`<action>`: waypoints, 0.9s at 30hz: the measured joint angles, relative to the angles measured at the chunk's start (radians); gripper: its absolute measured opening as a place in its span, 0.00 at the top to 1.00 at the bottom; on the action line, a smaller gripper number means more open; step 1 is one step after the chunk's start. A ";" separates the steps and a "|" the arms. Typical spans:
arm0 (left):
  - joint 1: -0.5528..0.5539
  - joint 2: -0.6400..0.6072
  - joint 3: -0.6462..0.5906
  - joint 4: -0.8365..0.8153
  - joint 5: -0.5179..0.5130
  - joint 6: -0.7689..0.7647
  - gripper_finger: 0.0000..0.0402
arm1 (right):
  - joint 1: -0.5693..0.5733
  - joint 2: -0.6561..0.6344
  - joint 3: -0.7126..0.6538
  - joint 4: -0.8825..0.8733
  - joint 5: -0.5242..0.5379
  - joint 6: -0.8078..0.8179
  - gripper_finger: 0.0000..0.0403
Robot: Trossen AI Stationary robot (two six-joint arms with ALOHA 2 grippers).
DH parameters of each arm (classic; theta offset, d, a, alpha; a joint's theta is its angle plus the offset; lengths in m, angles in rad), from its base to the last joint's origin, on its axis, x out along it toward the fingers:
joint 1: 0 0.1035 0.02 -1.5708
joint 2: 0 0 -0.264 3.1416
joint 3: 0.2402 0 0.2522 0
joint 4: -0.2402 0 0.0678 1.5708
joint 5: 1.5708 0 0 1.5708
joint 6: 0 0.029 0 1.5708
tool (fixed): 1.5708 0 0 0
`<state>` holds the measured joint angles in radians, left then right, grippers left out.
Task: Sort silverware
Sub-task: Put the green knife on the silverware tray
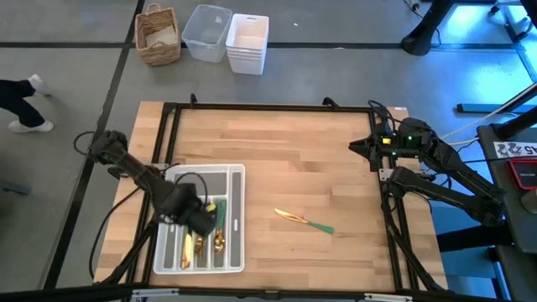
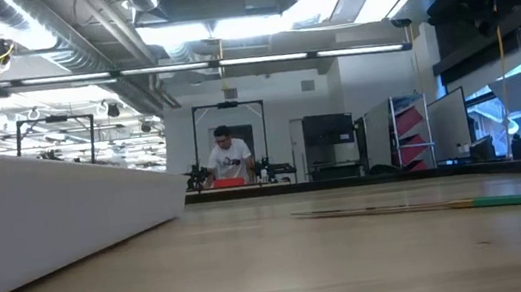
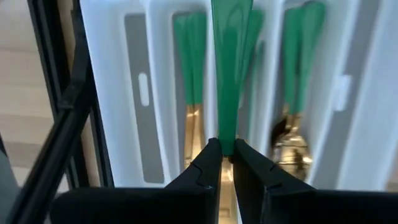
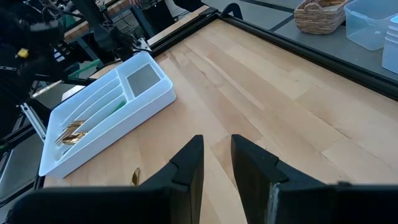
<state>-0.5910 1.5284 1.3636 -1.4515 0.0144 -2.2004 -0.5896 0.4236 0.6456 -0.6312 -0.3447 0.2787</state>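
Left hand (image 3: 225, 155): grasping 1 green-handled piece (image 3: 229, 74) above tray (image 1: 237, 180); release into slot next. Right hand (image 4: 216, 163): released, idle. Knife (image 1: 304, 221) remains on counter (image 1: 294, 151).

Two dark, jointed arms stand at the table's left and right edges, each built of slim black links with bulkier rounded housings at the joints and loose black cables looping beside them. The right arm (image 1: 436, 164) carries a small green light and an orange one near its far end, with a white tag lower down. The left gripper (image 3: 225, 163) and right gripper (image 4: 216, 163) each end in two matte black, wedge-shaped fingers.
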 joint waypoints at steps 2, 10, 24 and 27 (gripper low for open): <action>-0.045 0.000 -0.043 0.036 0.000 -0.055 0.95 | 0.000 0.000 0.000 0.000 0.000 0.000 0.79; -0.124 0.001 -0.231 0.222 -0.001 -0.059 0.95 | 0.000 0.000 0.000 0.000 0.000 0.002 0.79; -0.158 0.001 -0.469 0.428 0.000 -0.062 0.95 | 0.000 0.000 0.000 0.000 0.000 0.005 0.79; -0.163 0.001 -0.510 0.474 0.006 -0.065 0.95 | 0.000 0.000 0.000 0.000 0.000 0.005 0.79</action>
<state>-0.7538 1.5295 0.8533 -0.9780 0.0204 -2.2657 -0.5896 0.4233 0.6456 -0.6312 -0.3447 0.2832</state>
